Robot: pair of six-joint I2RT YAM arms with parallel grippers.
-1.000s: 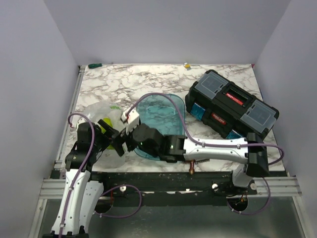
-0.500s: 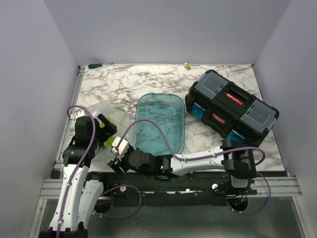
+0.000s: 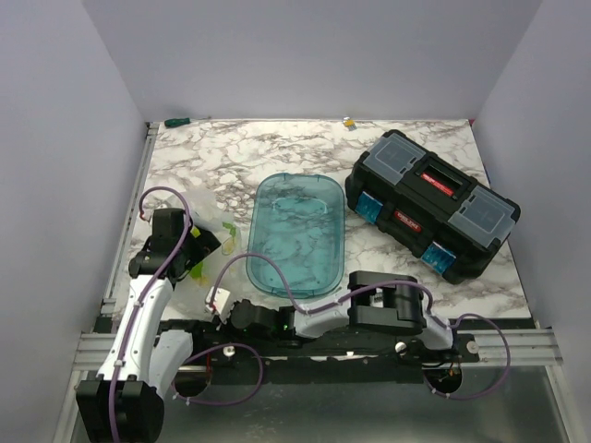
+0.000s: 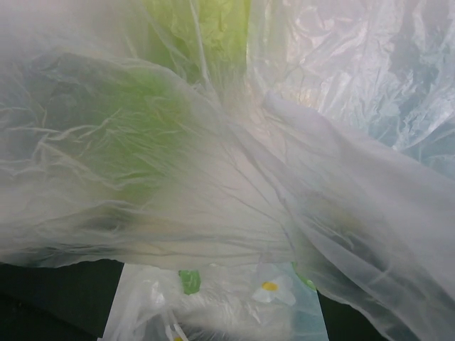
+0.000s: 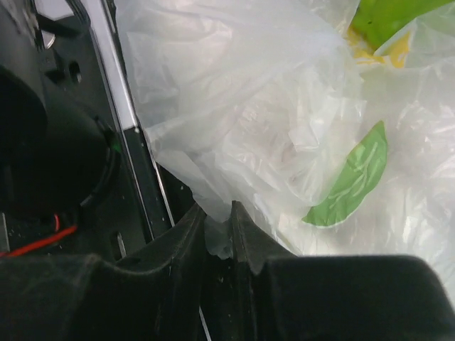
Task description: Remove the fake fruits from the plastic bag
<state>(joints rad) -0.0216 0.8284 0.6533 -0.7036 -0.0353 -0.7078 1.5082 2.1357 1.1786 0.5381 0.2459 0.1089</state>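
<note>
Top view: the plastic bag (image 3: pixel 211 220) lies on the marble table (image 3: pixel 231 157) at lower left, just left of the teal tray (image 3: pixel 297 235), with my left claw (image 3: pixel 205 242) at its near side and my right claw (image 3: pixel 220 298) low by the table's front edge. A black toolbox (image 3: pixel 432 205) sits at right. Only the right wrist view shows my right claw (image 5: pixel 217 213) pressed nearly together, pinching a fold of the bag (image 5: pixel 242 106). Left wrist view: crinkled film (image 4: pixel 298 213) fills the frame, the fake fruits (image 4: pixel 135 135) green and blurred behind it. The left claw is spread wide open.
</note>
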